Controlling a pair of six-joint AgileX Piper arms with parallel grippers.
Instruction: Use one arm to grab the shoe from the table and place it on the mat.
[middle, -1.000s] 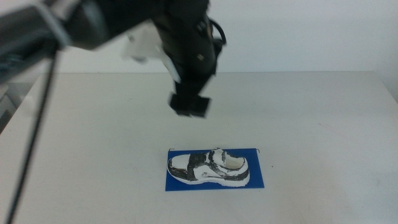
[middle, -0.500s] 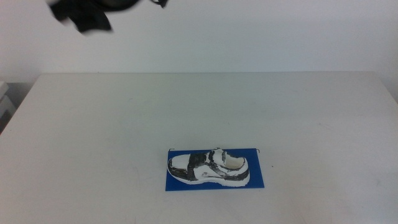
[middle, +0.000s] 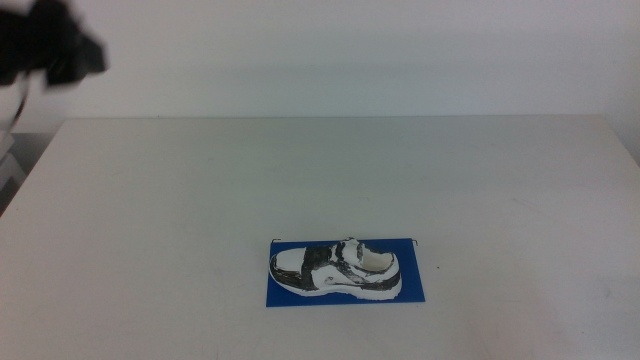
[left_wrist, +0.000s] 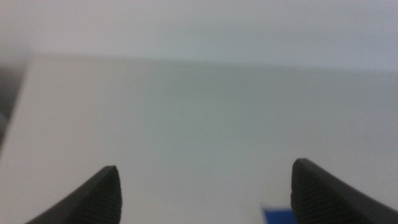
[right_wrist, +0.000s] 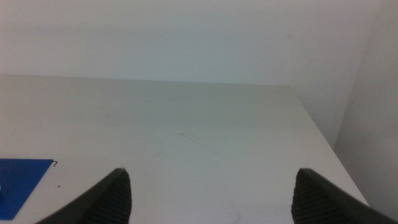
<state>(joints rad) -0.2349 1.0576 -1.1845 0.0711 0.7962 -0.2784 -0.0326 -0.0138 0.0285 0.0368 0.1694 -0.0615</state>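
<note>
No brand, label or other writing can be read anywhere in these views. The small white sneaker with black patches and straps, the shoe (middle: 336, 271), lies on its thick white sole on the thin bright blue rectangular mat (middle: 285, 292), inside the mat's edges, toward the near side of the large plain white matte table (middle: 200, 190). Its long axis runs across the middle view, parallel to the mat's long sides, with the toe toward the picture's left and the cream-lined heel opening toward the right.

Since a second ago, when the dark grey-black arm (middle: 50, 50) hung over the table just beyond the shoe, it has pulled away: half a second ago it was at the top edge, and now only a blurred dark mass shows in the upper left corner, off the table. Shoe and mat have not shifted.

The left gripper (left_wrist: 205, 194) has its two dark jaws spread wide with nothing between them; a corner of the blue mat (left_wrist: 277, 216) shows. The right gripper (right_wrist: 211, 194), out of the middle view, is likewise spread wide and holds nothing, above the table's right part with the mat's (right_wrist: 18, 183) edge visible
</note>
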